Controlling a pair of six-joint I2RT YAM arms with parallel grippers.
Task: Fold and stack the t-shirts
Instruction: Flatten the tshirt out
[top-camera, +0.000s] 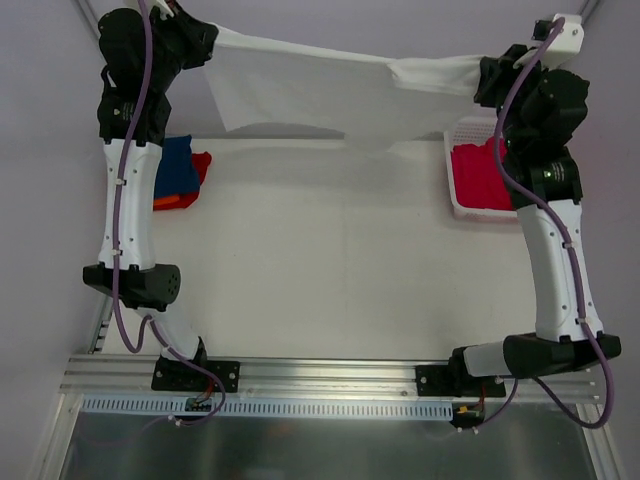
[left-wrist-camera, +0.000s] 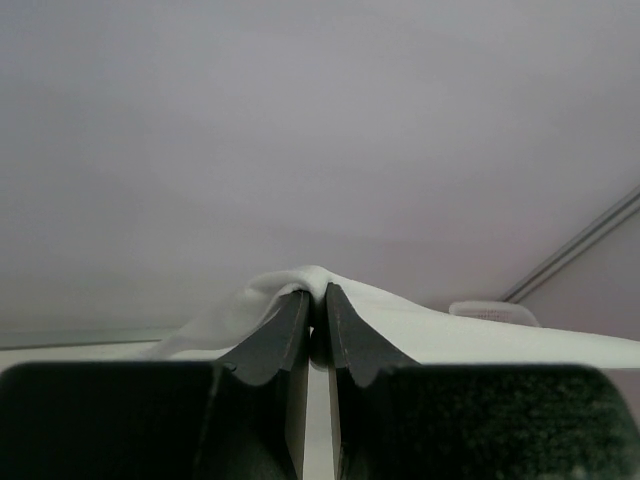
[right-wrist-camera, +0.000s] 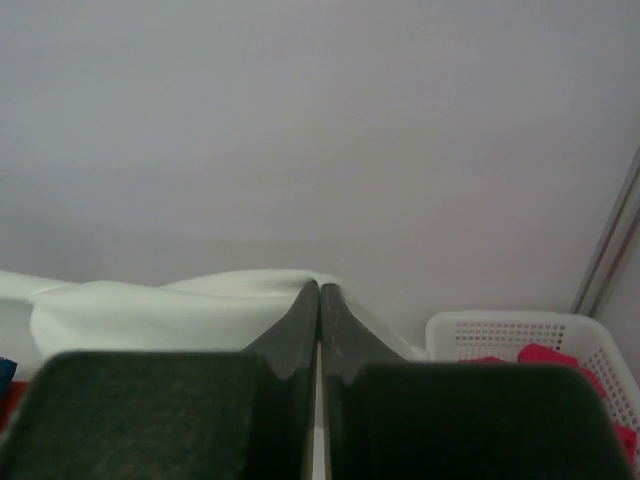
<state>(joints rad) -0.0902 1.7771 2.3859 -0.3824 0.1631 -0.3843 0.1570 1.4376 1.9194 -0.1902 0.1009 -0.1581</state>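
A large white t-shirt (top-camera: 320, 90) hangs stretched in the air across the far side of the table, held between both arms. My left gripper (top-camera: 205, 40) is shut on its left end; in the left wrist view the cloth (left-wrist-camera: 300, 285) bunches over the closed fingertips (left-wrist-camera: 316, 292). My right gripper (top-camera: 485, 72) is shut on its right end, with white cloth (right-wrist-camera: 150, 305) draped beside the fingertips (right-wrist-camera: 320, 288). A navy blue t-shirt (top-camera: 177, 165) lies on an orange-red one (top-camera: 200, 170) at the far left. A crimson-pink t-shirt (top-camera: 480, 172) fills the basket.
A white plastic lattice basket (top-camera: 452, 165) stands at the far right of the table, also visible in the right wrist view (right-wrist-camera: 500, 335). A pale wall rises behind the table. Both arm bases are bolted to the metal rail (top-camera: 320, 375) at the near edge.
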